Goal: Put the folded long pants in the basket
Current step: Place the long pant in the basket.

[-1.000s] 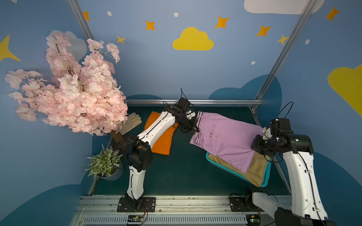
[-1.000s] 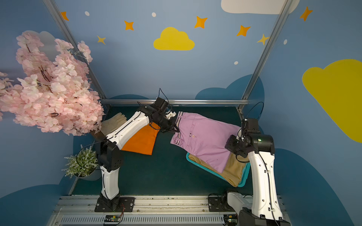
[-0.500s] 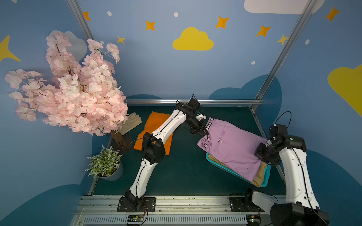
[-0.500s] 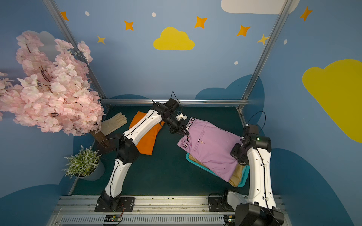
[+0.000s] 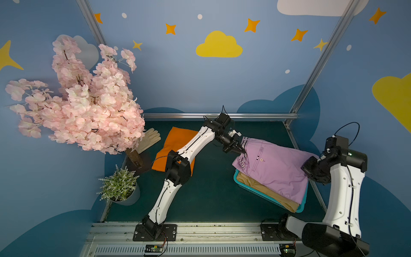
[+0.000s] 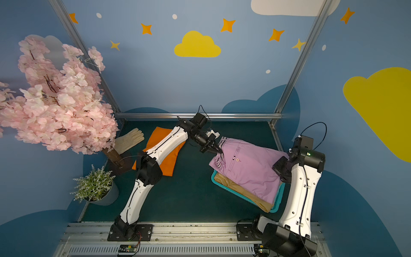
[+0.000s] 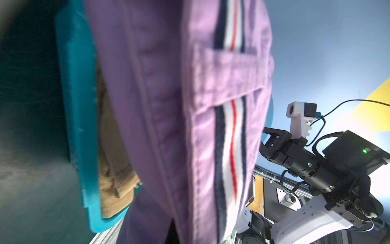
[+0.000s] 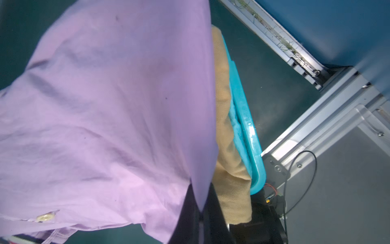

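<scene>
Both top views: bright, even light, sharp; wide-angle bending at edges; soft shadows on dark green surface (image 5: 211, 195). Wrist views: folded lilac cloth pants (image 7: 164, 118) close-up, blurred, esp. edges.

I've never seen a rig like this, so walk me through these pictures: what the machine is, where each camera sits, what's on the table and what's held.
Two white robot arms are bolted to the front of a green table. Two pictures look down from overhead. The other two come from cameras on the arms' wrists. The left pincer and the right pincer are each shut on an opposite end of the lilac pants, holding them over the turquoise basket, where khaki pants already lie. On the left arm's side sit orange pants, a cream glove, a blossom tree and a potted plant.
</scene>
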Motion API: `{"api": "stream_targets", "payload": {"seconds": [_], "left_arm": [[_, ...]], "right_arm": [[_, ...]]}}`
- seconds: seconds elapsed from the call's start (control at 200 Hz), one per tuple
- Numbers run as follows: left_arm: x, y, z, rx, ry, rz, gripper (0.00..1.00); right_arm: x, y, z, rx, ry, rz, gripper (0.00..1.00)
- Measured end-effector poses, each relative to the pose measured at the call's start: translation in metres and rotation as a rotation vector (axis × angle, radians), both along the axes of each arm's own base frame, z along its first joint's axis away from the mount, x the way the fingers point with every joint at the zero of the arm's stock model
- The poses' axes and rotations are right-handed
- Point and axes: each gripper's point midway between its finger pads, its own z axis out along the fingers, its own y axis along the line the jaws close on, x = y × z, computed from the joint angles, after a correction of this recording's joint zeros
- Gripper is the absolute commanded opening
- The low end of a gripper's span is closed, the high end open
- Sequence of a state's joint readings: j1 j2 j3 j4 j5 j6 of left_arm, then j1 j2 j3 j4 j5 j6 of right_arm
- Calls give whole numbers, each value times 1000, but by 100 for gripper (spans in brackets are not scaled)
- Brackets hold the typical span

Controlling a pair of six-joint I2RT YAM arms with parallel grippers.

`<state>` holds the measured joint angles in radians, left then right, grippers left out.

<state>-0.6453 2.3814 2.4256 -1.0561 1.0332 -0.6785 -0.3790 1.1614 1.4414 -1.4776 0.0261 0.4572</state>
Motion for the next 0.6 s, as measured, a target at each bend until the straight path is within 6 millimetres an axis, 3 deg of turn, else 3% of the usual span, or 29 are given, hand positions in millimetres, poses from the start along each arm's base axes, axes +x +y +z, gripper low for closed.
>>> {"api": "stream_targets", "payload": {"seconds": [0.085,0.195,0.27,0.375,0.466,0.596], "left_arm": [[-11,-9,5,-16,6,-24,2],[-18,-16,-2,-14,30,-47,2],[-16,-17,-19,8,54,-49,2],[-8,-16,-60,68,104,-40,3],[-1,-13,-89,109,138,-33,13],[7,-10,-96,110,135,-26,12]], "right_arm": [[-7,-4,-6,-43,43,11,0],[-21,-12,-30,-92,147,19,0],[-30,-13,-48,-94,208,25,0],[-31,-13,-57,-85,231,31,0],[-28,-15,-56,-91,217,32,0],[-26,-14,-60,-87,210,37,0]]}}
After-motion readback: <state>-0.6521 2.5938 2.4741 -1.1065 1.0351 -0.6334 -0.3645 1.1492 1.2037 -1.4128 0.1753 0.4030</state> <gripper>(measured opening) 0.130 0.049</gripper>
